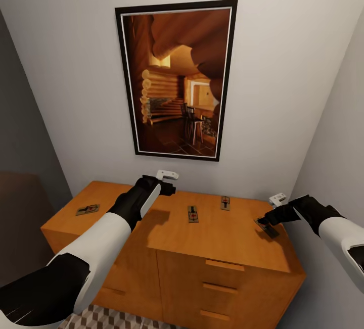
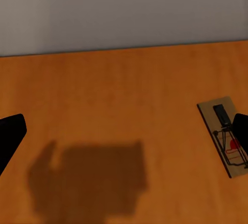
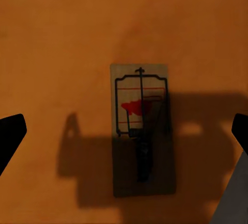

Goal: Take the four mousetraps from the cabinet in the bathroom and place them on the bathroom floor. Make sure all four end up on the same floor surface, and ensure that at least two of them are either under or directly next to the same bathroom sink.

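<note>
Orange-brown wood across the lower half of the head view: the cabinet (image 1: 222, 240), flat top lit, three bar handles at lower right of the frame. Four mousetraps on that top: one at far left (image 1: 87, 209), two near the middle (image 1: 193, 214) (image 1: 225, 202), one at the right edge (image 1: 268, 228), partly shaded under the right gripper (image 1: 267, 219). Left gripper (image 1: 169, 187) above the top near the back wall, left of the middle traps, touching nothing; fingers mostly hidden behind the wrist here. Framed picture (image 1: 178, 80) of a log interior on the wall above. Small patch of cube-patterned bathroom floor (image 1: 96, 319) at the bottom edge.

Left wrist view: bare cabinet top (image 2: 113, 110) with a blocky shadow, dark fingertips (image 2: 10, 133) at opposite side edges, spread wide, nothing between. One mousetrap (image 2: 223, 131) at the right edge, partly behind the far fingertip: detail unreadable from the head camera.

Right wrist view: straight down on a single mousetrap (image 3: 142, 131) at frame centre, tan board, dark wire, red bit, lower half in shadow. Fingertips (image 3: 10, 136) far apart at both side edges, trap lying between them, untouched. Cabinet top (image 3: 57, 48) all around.
</note>
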Robot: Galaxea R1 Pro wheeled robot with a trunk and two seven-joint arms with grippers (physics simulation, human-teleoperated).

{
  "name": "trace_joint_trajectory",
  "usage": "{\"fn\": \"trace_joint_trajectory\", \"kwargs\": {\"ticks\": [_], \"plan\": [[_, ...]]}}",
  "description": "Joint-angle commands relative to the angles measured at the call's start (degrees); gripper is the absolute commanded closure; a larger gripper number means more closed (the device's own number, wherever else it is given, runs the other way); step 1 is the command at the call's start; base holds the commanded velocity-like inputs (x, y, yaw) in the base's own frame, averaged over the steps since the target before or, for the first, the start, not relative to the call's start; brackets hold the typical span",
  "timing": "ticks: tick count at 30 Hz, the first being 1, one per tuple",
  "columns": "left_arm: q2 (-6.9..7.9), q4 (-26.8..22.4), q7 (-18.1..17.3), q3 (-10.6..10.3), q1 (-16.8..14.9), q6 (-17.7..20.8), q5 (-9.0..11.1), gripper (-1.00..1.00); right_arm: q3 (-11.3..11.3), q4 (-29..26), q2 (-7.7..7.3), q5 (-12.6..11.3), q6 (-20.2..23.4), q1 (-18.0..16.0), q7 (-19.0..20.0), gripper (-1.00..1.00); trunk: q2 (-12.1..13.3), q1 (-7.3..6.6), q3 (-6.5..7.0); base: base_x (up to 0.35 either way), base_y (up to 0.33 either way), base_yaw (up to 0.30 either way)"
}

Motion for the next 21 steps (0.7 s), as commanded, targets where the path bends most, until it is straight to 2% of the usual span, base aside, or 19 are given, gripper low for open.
{"fn": "trace_joint_trajectory", "kwargs": {"ticks": [1, 4, 21], "plan": [[0.00, 0.0, 0.5, -0.2, -0.1, 0.2, 0.6, -1.00, -0.2, -0.1, -0.02, 0.6, 0.3, 0.0, 0.4, -1.00, -0.5, 0.26, -0.31, 0.000, 0.000, 0.000], [0.00, -0.1, 0.5, -0.2, 0.0, 0.2, 0.6, -1.00, -0.2, -0.1, -0.02, 0.6, 0.3, 0.0, 0.4, -1.00, -1.7, 0.91, -0.85, 0.000, 0.000, 0.000], [0.00, 0.0, 0.5, -0.2, 0.0, 0.2, 0.6, -1.00, -0.2, -0.1, -0.23, 0.6, 0.2, 0.0, 0.4, -1.00, -1.7, 0.91, -0.85, 0.000, 0.000, 0.000]]}}
